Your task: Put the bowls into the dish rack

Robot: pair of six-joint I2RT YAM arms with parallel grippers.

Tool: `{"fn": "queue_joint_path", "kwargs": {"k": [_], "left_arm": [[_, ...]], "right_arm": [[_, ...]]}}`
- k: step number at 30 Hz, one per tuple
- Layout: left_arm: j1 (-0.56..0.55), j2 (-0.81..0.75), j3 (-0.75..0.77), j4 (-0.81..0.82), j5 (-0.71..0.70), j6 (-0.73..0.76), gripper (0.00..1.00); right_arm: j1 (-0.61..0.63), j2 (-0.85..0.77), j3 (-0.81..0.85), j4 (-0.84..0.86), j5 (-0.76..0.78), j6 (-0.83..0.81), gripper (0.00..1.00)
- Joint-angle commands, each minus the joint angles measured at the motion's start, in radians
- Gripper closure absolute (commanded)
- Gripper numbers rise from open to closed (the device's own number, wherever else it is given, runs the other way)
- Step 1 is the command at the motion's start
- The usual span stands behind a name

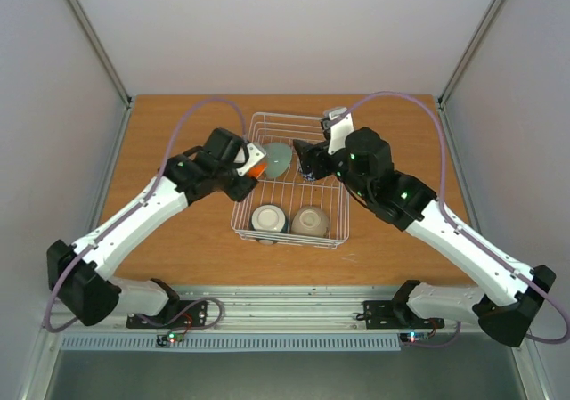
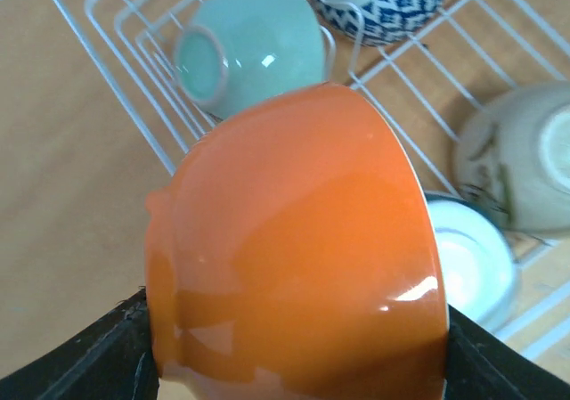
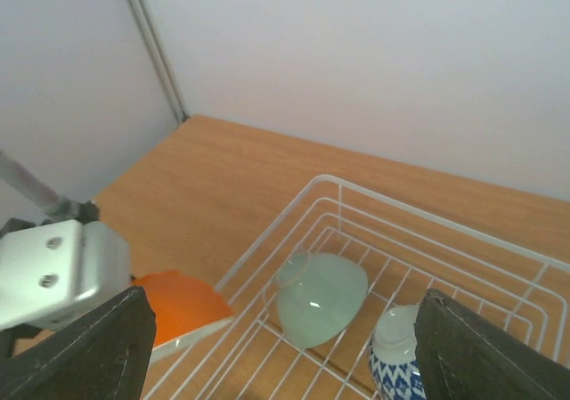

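Observation:
The dish rack (image 1: 337, 206) is a white wire basket at the table's middle. My left gripper (image 1: 252, 162) is shut on an orange bowl (image 2: 294, 248), which it holds at the rack's left rim, tilted on its side; its dark fingers (image 2: 98, 355) press the bowl from both sides. In the rack lie a pale green bowl (image 1: 278, 159), a blue-patterned bowl (image 2: 383, 4), a beige bowl (image 1: 309, 221) and a white bowl (image 1: 269, 219). Over the rack's far right part my right gripper (image 1: 312, 161) is open and empty, above the blue-patterned bowl (image 3: 396, 355).
The rack's wire rim (image 3: 267, 226) runs between the orange bowl (image 3: 178, 306) and the green bowl (image 3: 321, 297). Bare wood table (image 1: 178, 240) lies left, right and behind the rack. Grey walls enclose the table on three sides.

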Motion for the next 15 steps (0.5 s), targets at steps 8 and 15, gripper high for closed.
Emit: {"fn": "queue_joint_path", "kwargs": {"k": [8, 15], "left_arm": [[-0.165, 0.1, -0.038, 0.38, -0.436, 0.199, 0.99], [-0.293, 0.202, -0.039, 0.37, -0.422, 0.193, 1.0]], "right_arm": [[0.004, -0.106, -0.074, -0.041, 0.054, 0.026, 0.21], [0.004, -0.168, -0.099, -0.054, 0.087, 0.017, 0.21]]}}
